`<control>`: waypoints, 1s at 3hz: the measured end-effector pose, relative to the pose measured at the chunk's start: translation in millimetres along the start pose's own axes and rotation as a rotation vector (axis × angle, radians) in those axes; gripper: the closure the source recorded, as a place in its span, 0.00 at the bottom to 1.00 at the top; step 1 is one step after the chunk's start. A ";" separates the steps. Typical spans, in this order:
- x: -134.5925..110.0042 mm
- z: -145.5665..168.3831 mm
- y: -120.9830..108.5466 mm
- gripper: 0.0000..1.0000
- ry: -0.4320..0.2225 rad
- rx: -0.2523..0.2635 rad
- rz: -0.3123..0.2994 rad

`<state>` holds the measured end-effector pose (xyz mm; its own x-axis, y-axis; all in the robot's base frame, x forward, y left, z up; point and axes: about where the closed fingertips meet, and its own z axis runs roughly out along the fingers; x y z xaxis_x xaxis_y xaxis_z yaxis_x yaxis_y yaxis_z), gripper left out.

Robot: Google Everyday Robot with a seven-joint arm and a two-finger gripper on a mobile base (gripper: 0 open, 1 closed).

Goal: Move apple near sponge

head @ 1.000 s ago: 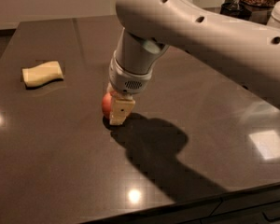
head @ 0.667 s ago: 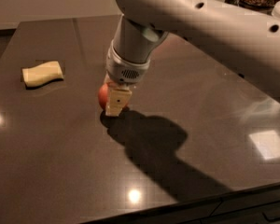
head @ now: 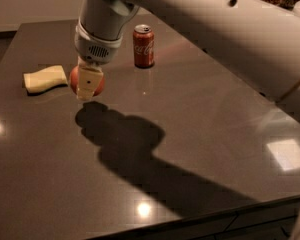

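Observation:
The red-orange apple (head: pixel 75 79) is held between the cream fingers of my gripper (head: pixel 87 84), raised a little above the dark table (head: pixel 190 114); its shadow falls below and to the right. The gripper is shut on the apple and one finger (head: pixel 86 85) covers its front. The pale yellow sponge (head: pixel 44 79) lies flat on the table just left of the apple, a short gap apart.
A red Coca-Cola can (head: pixel 143 45) stands upright behind and to the right of the gripper. My arm (head: pixel 215 29) spans the upper right. The table's front edge (head: pixel 190 221) runs along the bottom.
The gripper has carried the apple up off the table and leftward, closer to the sponge. The can, hidden before by the arm, has come into view.

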<state>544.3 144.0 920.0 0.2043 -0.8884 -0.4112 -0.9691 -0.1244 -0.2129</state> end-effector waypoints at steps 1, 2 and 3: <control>-20.7 18.1 -15.0 1.00 0.019 0.024 -0.032; -35.0 46.2 -30.6 1.00 0.042 0.056 -0.079; -35.5 68.8 -44.9 1.00 0.056 0.075 -0.104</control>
<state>590.1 211.5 883.1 0.2931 -0.8959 -0.3340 -0.9297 -0.1855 -0.3182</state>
